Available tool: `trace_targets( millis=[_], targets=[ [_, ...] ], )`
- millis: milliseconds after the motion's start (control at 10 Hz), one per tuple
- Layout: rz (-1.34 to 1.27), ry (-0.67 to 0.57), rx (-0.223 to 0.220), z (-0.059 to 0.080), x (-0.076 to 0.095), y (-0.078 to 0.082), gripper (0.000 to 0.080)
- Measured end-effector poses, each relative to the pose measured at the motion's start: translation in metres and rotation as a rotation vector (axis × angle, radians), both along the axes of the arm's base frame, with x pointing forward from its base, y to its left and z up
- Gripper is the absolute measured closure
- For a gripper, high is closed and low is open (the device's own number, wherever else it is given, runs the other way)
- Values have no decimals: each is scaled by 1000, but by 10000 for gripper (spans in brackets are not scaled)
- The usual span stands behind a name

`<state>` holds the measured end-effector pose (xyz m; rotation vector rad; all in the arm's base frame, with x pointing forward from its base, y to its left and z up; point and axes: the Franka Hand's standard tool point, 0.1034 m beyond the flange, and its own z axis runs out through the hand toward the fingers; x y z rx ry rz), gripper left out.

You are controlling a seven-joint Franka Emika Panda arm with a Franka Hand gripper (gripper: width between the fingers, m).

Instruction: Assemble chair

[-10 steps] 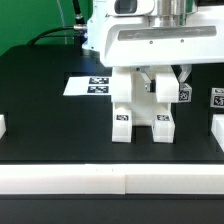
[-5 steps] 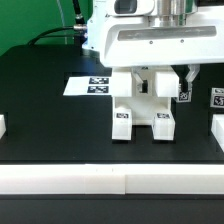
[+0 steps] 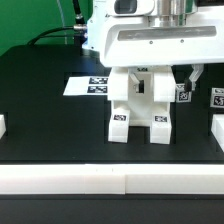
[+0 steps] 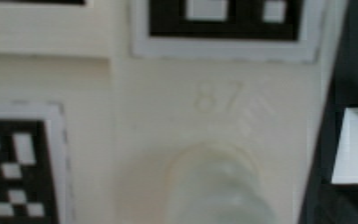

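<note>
Claw (image 3: 166,84) spread wide with nothing gripped, fingers (image 3: 192,76) flanking the top of the white chair (image 3: 140,112), which lies tipped over on the black counter (image 3: 50,130) at its 6 o'clock.

The white, blocky chair (image 3: 122,105) is being shown lying tipped over on the black counter (image 3: 50,120), its two front legs being marked by square black-and-white tags.

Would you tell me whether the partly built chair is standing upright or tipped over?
Tipped over: in the exterior view the chair lies with its two blocky legs towards the camera, both resting flat on the black table.
</note>
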<state>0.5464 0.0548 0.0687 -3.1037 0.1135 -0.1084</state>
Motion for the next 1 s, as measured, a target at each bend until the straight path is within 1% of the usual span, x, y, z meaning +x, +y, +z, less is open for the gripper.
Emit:
trace_targets(
  millis=[200,300,400,500,600,800,1000],
  targets=[
    [5,2,0,2,1,-2,150],
    [5,-3,3,6,4,-2,150],
    [4,10,9,13,5,-2,150],
    [-5,19,19,24,6,-1,150],
    [-27,5,27,35,8,2,150],
    [-40,-9,37,48,8,11,150],
    [-58,-23,54,66,2,22,150]
  ],
)
